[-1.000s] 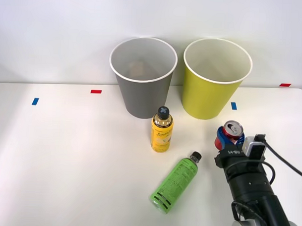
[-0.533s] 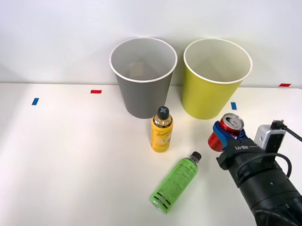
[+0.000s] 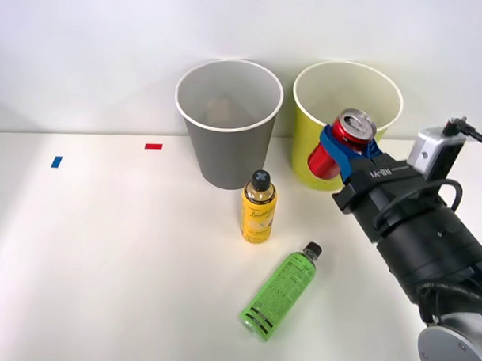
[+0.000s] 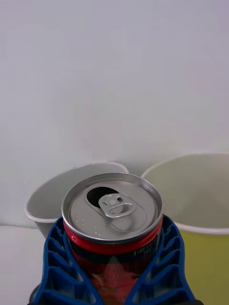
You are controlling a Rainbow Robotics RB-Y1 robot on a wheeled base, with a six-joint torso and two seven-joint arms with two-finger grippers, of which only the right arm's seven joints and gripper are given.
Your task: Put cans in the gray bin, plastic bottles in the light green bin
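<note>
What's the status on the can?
Right gripper shut on small red drink can, held aloft, tilted. Round gray bin further left. Nothing in between.

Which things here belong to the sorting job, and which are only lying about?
Job: red can held in the right gripper; gray bin; lime bin; yellow bottle; green bottle.
Lying about: red tape mark; blue tape mark.

Right gripper has raised the red can off the table, toward 11 o'clock, before the light green bin

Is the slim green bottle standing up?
No, the slim bright-green plastic bottle lies on its side on the white table.
</note>
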